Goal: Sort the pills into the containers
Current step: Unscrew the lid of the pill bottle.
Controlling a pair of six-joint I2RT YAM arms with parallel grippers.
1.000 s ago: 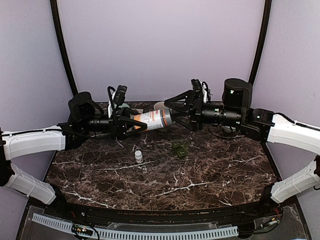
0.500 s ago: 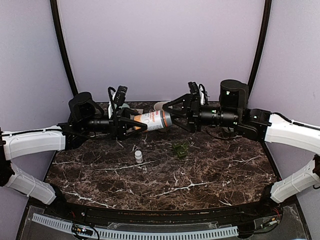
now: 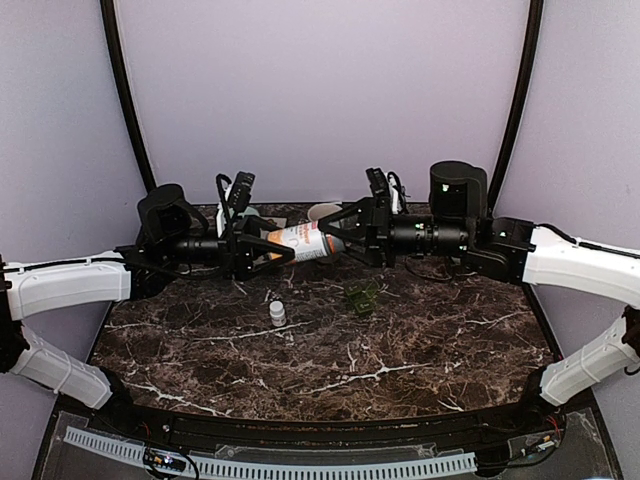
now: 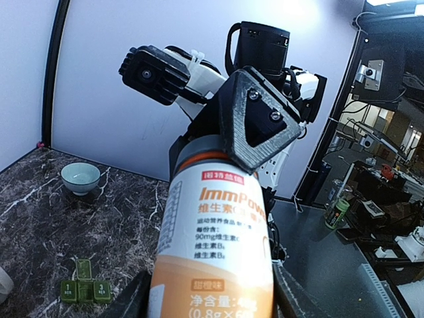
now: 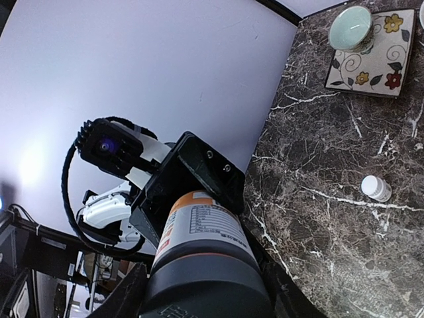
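Observation:
My left gripper is shut on a white and orange pill bottle and holds it level above the table's back. It fills the left wrist view. My right gripper is open, its fingers spread on both sides of the bottle's dark grey cap; I cannot tell if they touch it. The dark green pill box lies on the table below the bottle's cap end, and also shows in the left wrist view.
A small white vial stands on the marble table in front of the bottle. A pale green bowl sits on a flowered coaster at the back. A cream mug stands behind the bottle.
My right gripper has moved left, and its open fingers now surround the bottle's cap. The left arm and the bottle have not moved.

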